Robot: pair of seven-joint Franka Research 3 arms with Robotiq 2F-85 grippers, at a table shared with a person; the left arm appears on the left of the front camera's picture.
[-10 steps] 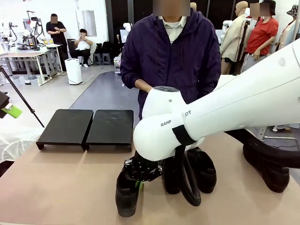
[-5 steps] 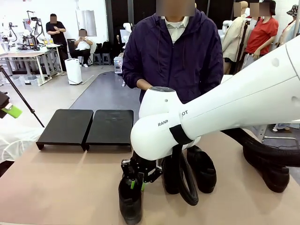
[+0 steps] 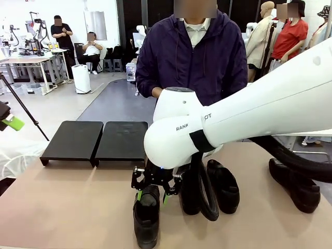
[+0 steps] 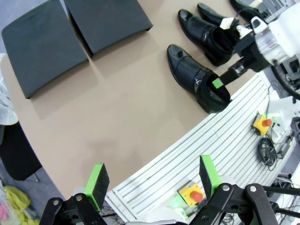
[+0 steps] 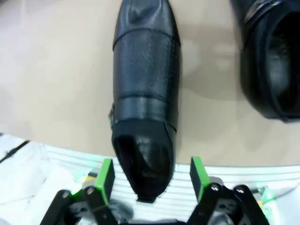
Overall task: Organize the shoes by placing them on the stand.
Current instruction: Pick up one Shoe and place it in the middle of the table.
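Near shoe (image 3: 147,220) lies flat on the table (image 3: 67,207) at the robot's edge. Its long axis runs near-to-far: heel end at the edge, toe pointing away across the table, seen most clearly in the right wrist view. Right claw (image 3: 152,196) sits directly over the heel end, fingers pointing down. The jaws are spread, with one green pad on each side of the heel opening. No squeeze shows, so it counts as open, not gripping. The jaw gap runs across the shoe's width, square to the long axis, so a close here would pinch the heel sides. The stand (image 3: 96,139) is farther back and off to the robot's left, well apart from this shoe and with no shoe on it yet. My read is a release, the shoe just set down on the table. Two more shoes (image 3: 224,184) sit together just right of the claw, near the arm's cable. A fourth shoe (image 3: 294,184) lies farther right. Left claw (image 4: 152,180) is wide open, holds nothing, and hangs high off the table's near left corner, well away. The right arm is the nearer one by far. A person (image 3: 192,57) stands at the far side, hands not on any shoe.
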